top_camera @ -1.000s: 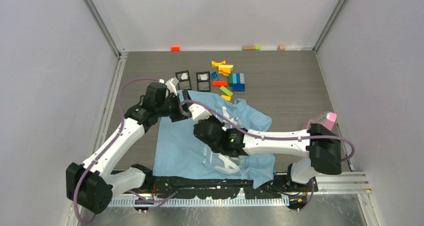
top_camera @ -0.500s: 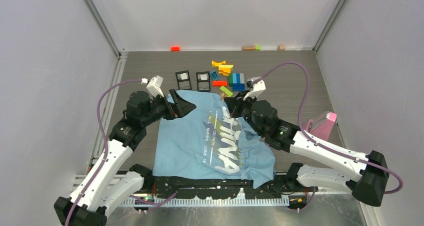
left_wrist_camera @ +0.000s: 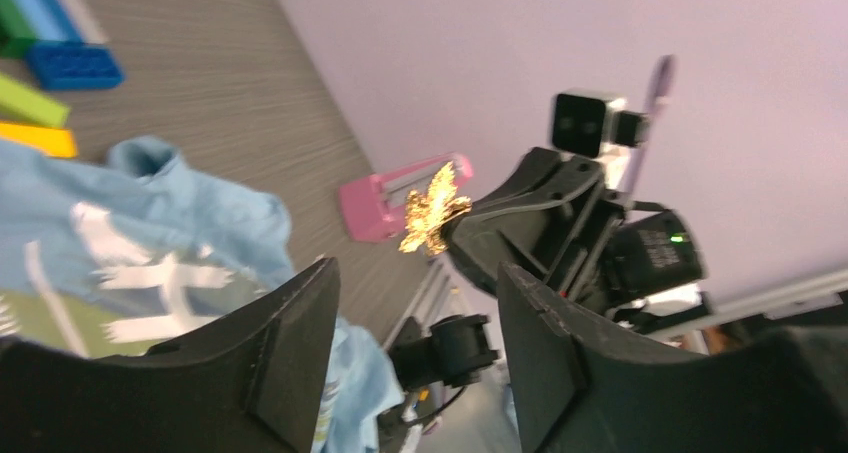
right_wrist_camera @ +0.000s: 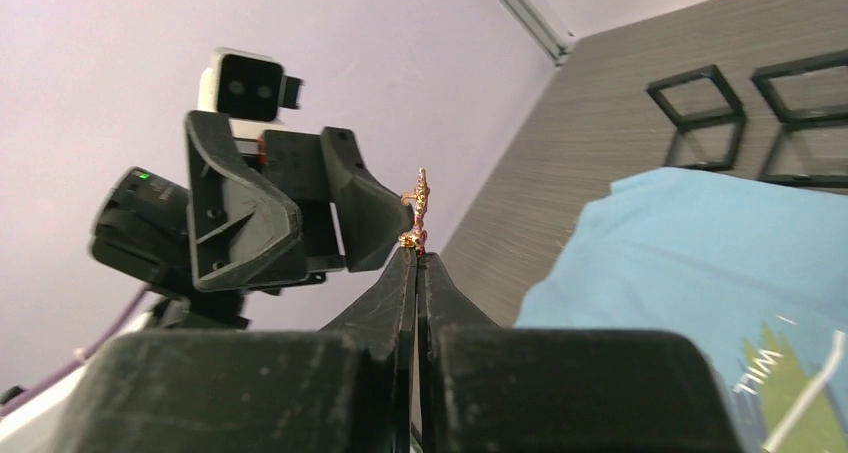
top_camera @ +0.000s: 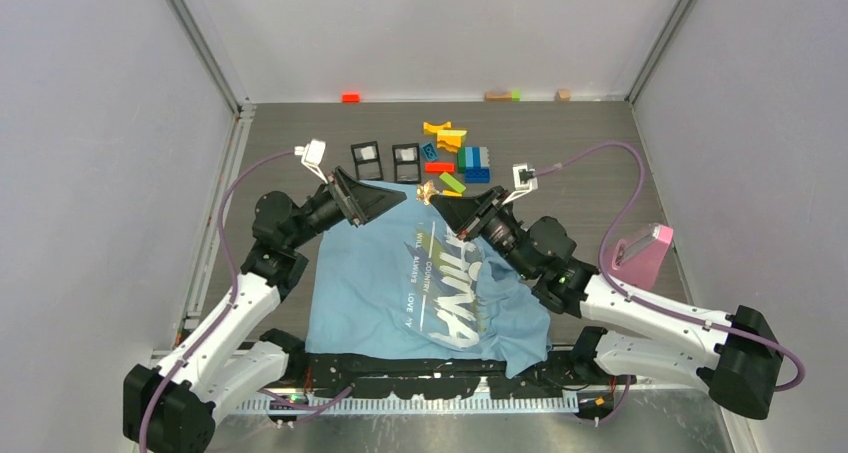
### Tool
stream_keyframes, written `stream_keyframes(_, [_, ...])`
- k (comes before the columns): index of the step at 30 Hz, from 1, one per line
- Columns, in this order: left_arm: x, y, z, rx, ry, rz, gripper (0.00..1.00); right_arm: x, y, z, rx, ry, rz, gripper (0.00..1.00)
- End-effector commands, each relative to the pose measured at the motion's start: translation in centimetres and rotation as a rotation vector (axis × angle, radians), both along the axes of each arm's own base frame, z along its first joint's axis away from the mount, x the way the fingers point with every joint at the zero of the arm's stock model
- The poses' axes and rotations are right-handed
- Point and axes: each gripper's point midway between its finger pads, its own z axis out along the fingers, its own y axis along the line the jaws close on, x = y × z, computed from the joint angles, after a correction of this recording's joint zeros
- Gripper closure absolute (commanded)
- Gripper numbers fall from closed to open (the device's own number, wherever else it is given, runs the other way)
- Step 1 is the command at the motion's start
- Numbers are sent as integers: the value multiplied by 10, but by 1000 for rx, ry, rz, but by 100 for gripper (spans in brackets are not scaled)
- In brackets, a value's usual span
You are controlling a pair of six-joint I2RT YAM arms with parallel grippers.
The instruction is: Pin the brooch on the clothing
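The light blue T-shirt (top_camera: 400,283) with white lettering lies flat at the near middle of the table. It also shows in the left wrist view (left_wrist_camera: 150,223) and the right wrist view (right_wrist_camera: 720,243). My right gripper (top_camera: 441,202) is shut on the brooch (top_camera: 427,191), a tiny gold, flower-like ornament held in the air above the shirt's far edge. In the right wrist view the brooch (right_wrist_camera: 415,208) sticks up from the shut tips (right_wrist_camera: 415,254) and shows a pinkish-red bit. My left gripper (top_camera: 385,203) is open and empty. It faces the brooch (left_wrist_camera: 431,209) from the left, jaws (left_wrist_camera: 418,268) apart.
Coloured toy blocks (top_camera: 460,158) and two black square frames (top_camera: 367,160) lie just beyond the shirt. A pink object (top_camera: 640,253) stands at the right. Small blocks (top_camera: 350,97) sit along the back wall. Grey walls close in on both sides.
The right arm swung its gripper toward the shirt's far edge and raised the brooch. The left gripper rose higher and turned to face the brooch.
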Motion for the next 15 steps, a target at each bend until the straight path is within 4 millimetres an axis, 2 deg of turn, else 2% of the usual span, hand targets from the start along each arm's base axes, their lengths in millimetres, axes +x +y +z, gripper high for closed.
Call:
stream_keyframes(1, [-20, -8, 34, -100, -113, -116, 43, -9, -8, 55, 212, -75, 23, 99])
stream_keyframes(6, [-28, -12, 37, -87, -139, -158, 45, -11, -6, 62, 264, -74, 45, 100])
stream_keyframes(15, [-36, -21, 39, -82, -147, -208, 55, -14, 1, 65, 288, -68, 84, 99])
